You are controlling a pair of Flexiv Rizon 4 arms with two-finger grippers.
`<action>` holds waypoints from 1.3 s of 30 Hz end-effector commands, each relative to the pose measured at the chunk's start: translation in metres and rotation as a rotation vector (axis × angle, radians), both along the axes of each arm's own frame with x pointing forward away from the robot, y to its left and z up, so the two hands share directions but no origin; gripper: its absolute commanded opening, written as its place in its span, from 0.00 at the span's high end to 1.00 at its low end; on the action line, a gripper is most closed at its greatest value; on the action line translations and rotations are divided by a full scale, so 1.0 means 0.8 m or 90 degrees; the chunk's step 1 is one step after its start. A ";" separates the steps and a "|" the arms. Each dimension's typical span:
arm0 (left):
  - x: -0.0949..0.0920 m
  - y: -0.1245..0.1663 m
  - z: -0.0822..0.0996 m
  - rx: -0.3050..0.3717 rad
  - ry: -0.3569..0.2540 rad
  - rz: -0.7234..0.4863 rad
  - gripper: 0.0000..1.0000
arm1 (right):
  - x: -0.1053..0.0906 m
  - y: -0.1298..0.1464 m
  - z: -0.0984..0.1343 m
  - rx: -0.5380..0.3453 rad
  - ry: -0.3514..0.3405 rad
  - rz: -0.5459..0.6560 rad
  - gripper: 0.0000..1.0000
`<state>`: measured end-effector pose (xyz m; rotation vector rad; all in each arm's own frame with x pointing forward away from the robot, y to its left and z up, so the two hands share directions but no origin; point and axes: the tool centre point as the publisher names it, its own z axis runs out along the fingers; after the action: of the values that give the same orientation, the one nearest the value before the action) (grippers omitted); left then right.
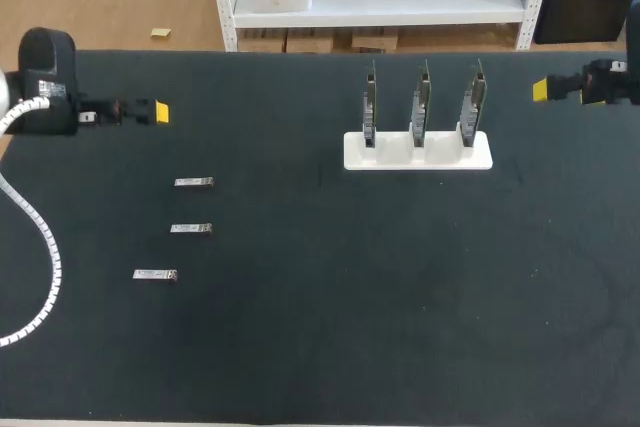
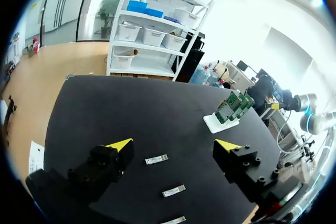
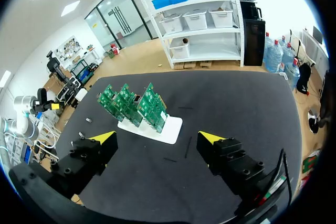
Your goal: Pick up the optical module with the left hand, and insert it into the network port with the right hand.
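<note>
Three small silver optical modules lie on the black table at the left: one (image 1: 194, 183), one (image 1: 190, 229) and one (image 1: 155, 275). A white stand (image 1: 418, 152) holds three upright green circuit boards with network ports (image 1: 421, 102). My left gripper (image 1: 160, 112) hovers open at the far left, above and behind the modules. In the left wrist view the left gripper (image 2: 173, 144) stands open, with the modules (image 2: 156, 159) below and between its fingers. My right gripper (image 1: 541, 90) is open at the far right, behind the stand. The right gripper (image 3: 157, 137) faces the boards (image 3: 131, 103).
A white spiral cable (image 1: 45, 257) from my left arm loops over the table's left edge. A broad bare stretch of black table (image 1: 400, 297) lies in front of the stand.
</note>
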<state>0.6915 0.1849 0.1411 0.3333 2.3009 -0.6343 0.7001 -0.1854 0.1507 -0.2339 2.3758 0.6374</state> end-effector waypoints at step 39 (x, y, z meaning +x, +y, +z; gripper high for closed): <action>0.057 0.011 -0.029 0.513 0.046 -0.461 0.00 | -0.001 0.001 0.000 -0.001 -0.001 -0.002 0.00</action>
<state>0.7293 0.1985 0.1259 1.5253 2.3121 -0.0510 0.7001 -0.1855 0.1507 -0.2338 2.3758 0.6374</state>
